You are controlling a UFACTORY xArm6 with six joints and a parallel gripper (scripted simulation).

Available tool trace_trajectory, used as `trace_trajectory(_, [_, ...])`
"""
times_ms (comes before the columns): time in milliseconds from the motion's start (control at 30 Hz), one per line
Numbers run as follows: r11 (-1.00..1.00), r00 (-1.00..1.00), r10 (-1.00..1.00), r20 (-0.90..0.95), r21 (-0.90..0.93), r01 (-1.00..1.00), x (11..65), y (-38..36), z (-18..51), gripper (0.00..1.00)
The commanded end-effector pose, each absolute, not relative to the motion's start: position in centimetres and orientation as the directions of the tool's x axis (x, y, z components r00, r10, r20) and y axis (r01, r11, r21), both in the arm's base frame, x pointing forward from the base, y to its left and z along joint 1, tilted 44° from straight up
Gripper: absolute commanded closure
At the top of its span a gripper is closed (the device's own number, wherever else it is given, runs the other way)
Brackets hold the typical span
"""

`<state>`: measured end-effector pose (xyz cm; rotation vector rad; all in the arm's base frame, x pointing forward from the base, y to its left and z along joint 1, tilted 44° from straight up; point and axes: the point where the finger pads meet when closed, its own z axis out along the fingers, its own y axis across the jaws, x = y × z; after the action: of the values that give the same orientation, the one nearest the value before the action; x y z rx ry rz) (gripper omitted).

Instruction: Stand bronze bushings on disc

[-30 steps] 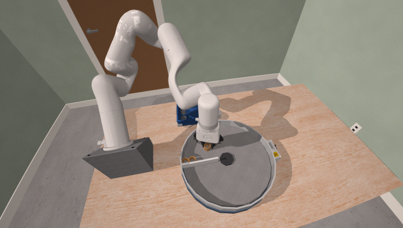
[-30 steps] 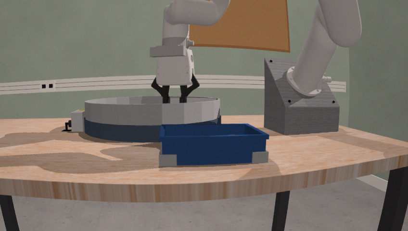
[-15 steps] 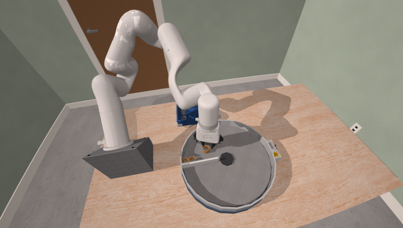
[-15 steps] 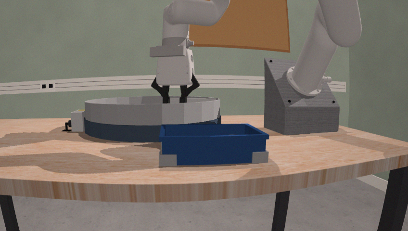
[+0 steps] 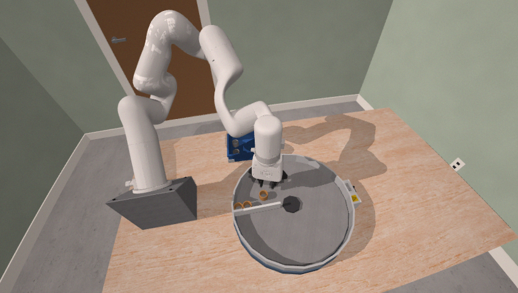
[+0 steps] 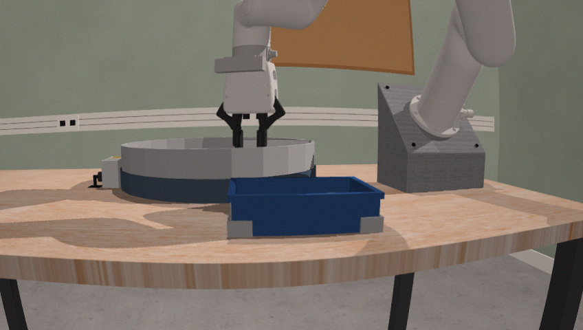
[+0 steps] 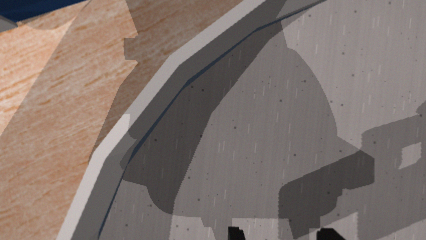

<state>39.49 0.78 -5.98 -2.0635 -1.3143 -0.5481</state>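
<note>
The tool [image 5: 267,185] [image 6: 249,145] [image 7: 285,235] hangs over the turntable's disc [image 5: 291,239] [image 7: 310,65], its fingers apart with nothing between them. Just beside it, a bronze bushing [image 5: 263,195] stands upright on the disc. Farther from the tool, two more bronze bushings [image 5: 247,204] are close together by the white bar [image 5: 262,207]. Beyond the hub [image 5: 291,204] is the turntable's control box [image 5: 350,192] [image 6: 110,173]. On the desk [image 5: 196,250] [image 6: 163,245] [image 7: 45,95], behind the tool in the top view, the blue crate [image 5: 228,146] [image 6: 304,214] sits level within its corner guides [image 5: 231,160] [image 6: 240,228], with two steel bushings [image 5: 235,142] visible inside; the arm hides part of it.

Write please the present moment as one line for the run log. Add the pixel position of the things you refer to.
claw [image 5: 267,185] [image 6: 249,146] [image 7: 282,234]: open, holding nothing | bronze bushings [image 5: 263,195] [image 5: 237,206] [image 5: 247,204]: three upright on disc [image 5: 301,232] [image 7: 250,150] | crate [image 5: 241,158] [image 6: 304,214]: level, in visible corner guides [image 6: 240,229] [image 6: 371,225]
</note>
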Motion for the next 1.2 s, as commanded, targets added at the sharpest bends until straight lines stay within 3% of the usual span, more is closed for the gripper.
trace_trajectory(0, [-0.311, 0.416, 0.65, 0.636, -0.277, 0.909, 39.6, -0.3, -4.8, 0.58])
trace_trajectory(733, [-0.311, 0.416, 0.65, 0.636, -0.277, 0.909, 39.6, -2.3, -2.8, 0.58])
trace_trajectory(767, [-0.311, 0.416, 0.65, 0.636, -0.277, 0.909, 39.6, -2.3, -2.8, 0.0])
trace_trajectory(1167, [-0.311, 0.416, 0.65, 0.636, -0.277, 0.909, 39.5, -7.6, 2.7, 0.0])
